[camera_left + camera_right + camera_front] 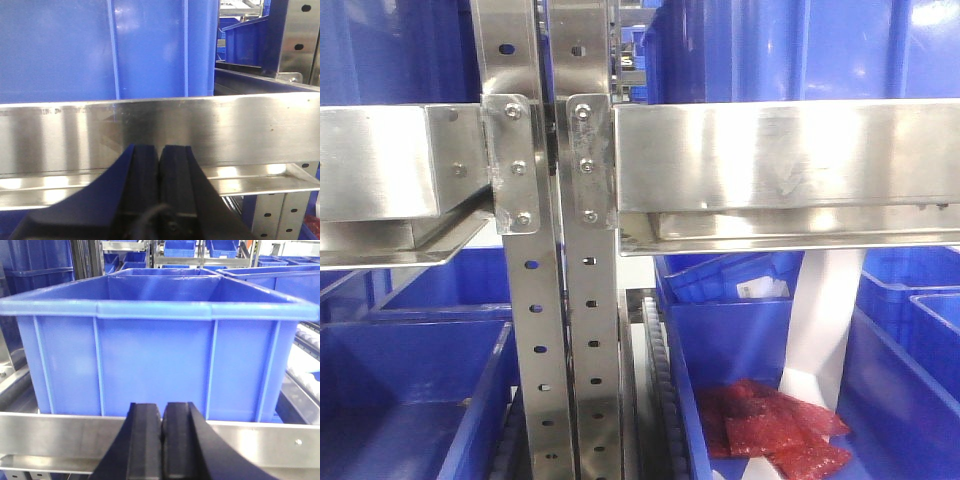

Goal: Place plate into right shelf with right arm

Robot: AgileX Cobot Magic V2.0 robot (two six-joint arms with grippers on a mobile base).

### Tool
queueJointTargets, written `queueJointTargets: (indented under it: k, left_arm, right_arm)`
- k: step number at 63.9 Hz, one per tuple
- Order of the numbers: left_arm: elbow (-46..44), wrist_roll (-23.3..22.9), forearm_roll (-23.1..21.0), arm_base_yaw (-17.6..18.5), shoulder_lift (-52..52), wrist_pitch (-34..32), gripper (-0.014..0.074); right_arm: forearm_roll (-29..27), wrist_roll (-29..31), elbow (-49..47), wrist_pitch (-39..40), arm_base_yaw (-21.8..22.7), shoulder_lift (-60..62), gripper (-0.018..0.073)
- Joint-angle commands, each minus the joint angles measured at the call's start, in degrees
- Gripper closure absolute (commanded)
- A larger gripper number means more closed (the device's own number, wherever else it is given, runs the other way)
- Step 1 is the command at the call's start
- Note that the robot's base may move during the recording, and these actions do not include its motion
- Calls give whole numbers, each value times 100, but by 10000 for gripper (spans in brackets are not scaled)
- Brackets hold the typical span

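The plate is not in view in any frame. The right shelf (790, 165) is shiny steel racking with a broad horizontal beam, perforated uprights (590, 330) and blue bins. My right gripper (162, 407) is shut and empty, close in front of a steel beam (260, 442) with a large blue bin (155, 355) standing behind it. My left gripper (159, 150) is shut and empty, facing another steel beam (160, 127) below a blue bin (110, 50). Neither gripper shows in the front view.
A lower blue bin (710, 350) on the right holds red packets (775, 430) and a white sheet (820, 320). Another blue bin (410, 400) sits lower left. Rollers (310, 342) run to the right of the bin in the right wrist view. More bins stand behind.
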State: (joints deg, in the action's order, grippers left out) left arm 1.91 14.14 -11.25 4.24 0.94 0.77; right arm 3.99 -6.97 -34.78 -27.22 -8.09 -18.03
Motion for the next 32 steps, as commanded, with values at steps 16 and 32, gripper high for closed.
queueJointTargets:
  k: [16, 32]
  left_arm:
    - [45, -14, -12, -1, 67, -510, 643]
    - [45, -14, -12, -1, 67, -510, 643]
  right_arm:
    - [107, 13, -146, 449, 11, -42, 504]
    - [232, 399, 690, 868, 52, 111, 504]
